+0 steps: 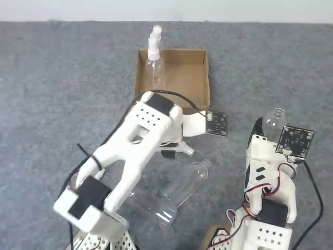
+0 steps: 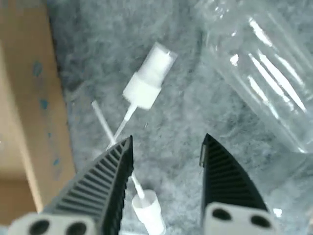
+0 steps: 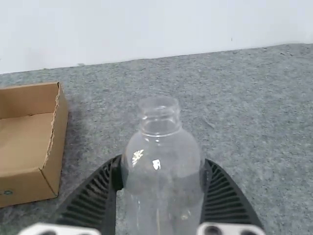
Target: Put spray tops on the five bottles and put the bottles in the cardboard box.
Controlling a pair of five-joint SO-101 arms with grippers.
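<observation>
Right gripper (image 3: 161, 171) clamps the uncapped bottle (image 3: 159, 127) upright: thin, light, slick plastic, likely dents. Left gripper (image 2: 167, 142) part open, empty, over a spray top (image 2: 149, 78) beside the box (image 2: 24, 122); grab its collar (image 2: 141, 93), not the thin tube (image 2: 124, 120).

Both arms are built of white plastic link shells with black servo blocks. The left arm (image 1: 125, 166) has a grid of small round holes in its upper shell and a black cable routed along it. The right arm (image 1: 265, 192) has exposed red, black and white wires. Square black boards are fitted at the wrists: left camera board (image 1: 216, 123), right camera board (image 1: 295, 141). The left end effector (image 2: 167, 142) and right end effector (image 3: 161, 171) have black ribbed fingers (image 2: 105, 181) on white bases with dark screw holes.
</observation>
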